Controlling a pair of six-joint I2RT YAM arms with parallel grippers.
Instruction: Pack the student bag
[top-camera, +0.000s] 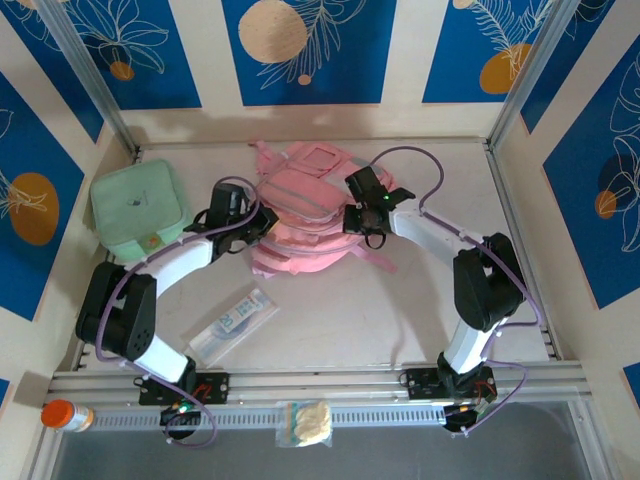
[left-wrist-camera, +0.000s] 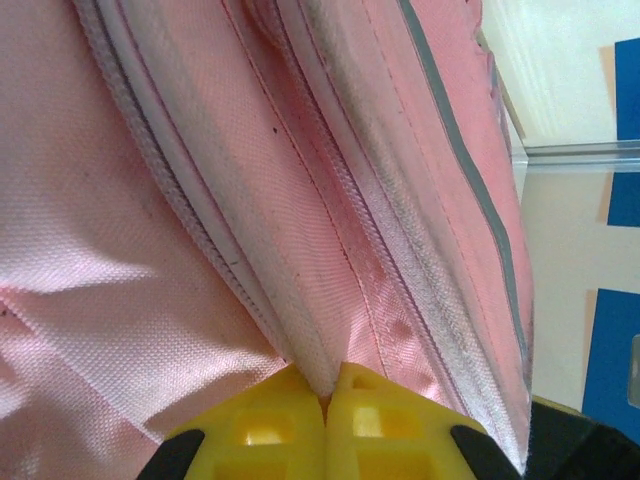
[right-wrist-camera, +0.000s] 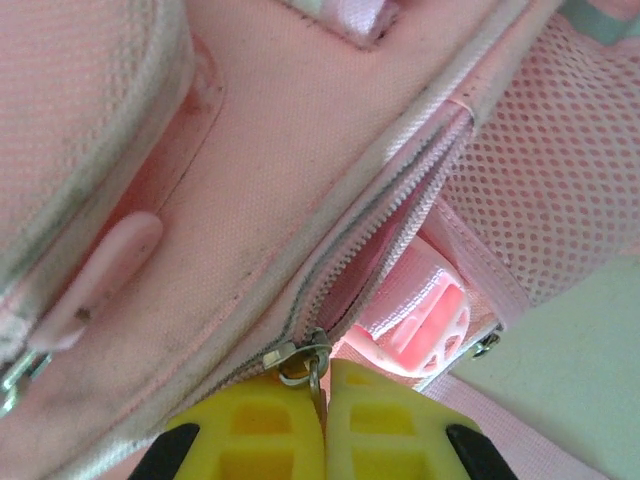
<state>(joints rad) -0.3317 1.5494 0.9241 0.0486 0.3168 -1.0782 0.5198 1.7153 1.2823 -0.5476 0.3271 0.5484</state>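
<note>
The left tool (left-wrist-camera: 325, 388) pinches woven student bag (top-camera: 305, 205) fabric; right tool (right-wrist-camera: 325, 378) clamps its metal zip pull (right-wrist-camera: 300, 360).

The student bag (top-camera: 300, 215) occupies the rear centre of the surface (top-camera: 400, 320). Both arms arc in towards it. The left pincer (left-wrist-camera: 325, 385) is clamped on a fabric fold at the bag's left edge, and the right pincer (right-wrist-camera: 322, 375) is clamped on a zip pull (right-wrist-camera: 300, 358) at its right edge, so both flanks are obstructed. The mint-green case (top-camera: 138, 210) fills the rear left corner, just beside the left arm. A clear packet (top-camera: 235, 322) lies front left. Open passage: front centre between the arms, and the bare rear right corner.
</note>
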